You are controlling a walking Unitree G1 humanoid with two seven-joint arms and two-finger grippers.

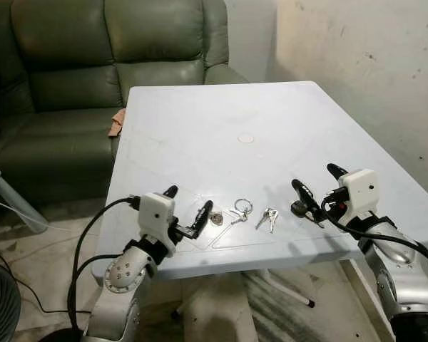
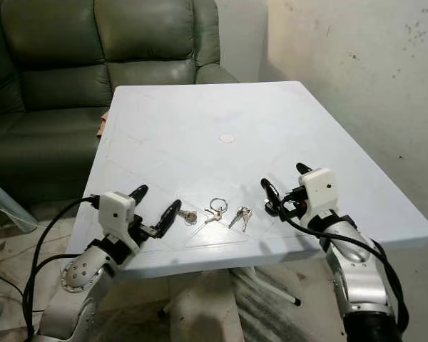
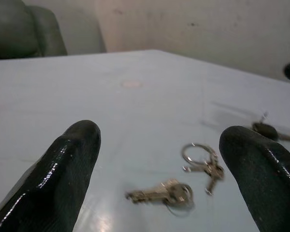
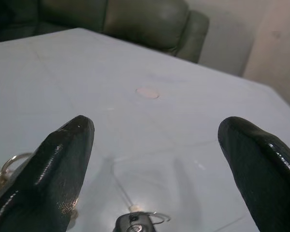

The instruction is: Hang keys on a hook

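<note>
Three small bunches of keys are laid near the front edge of the white table, between the left gripper and right gripper. Both are spread wide, nothing held. The flat keys could be pushed away if pinched badly.

You're looking at a pale blue-white table, plain, with silver keys on it. Sofa behind is showing dark olive green. Wall is showing off-white with dark specks. Both arms are showing silver with white wrist blocks, fingers glossy black.
</note>
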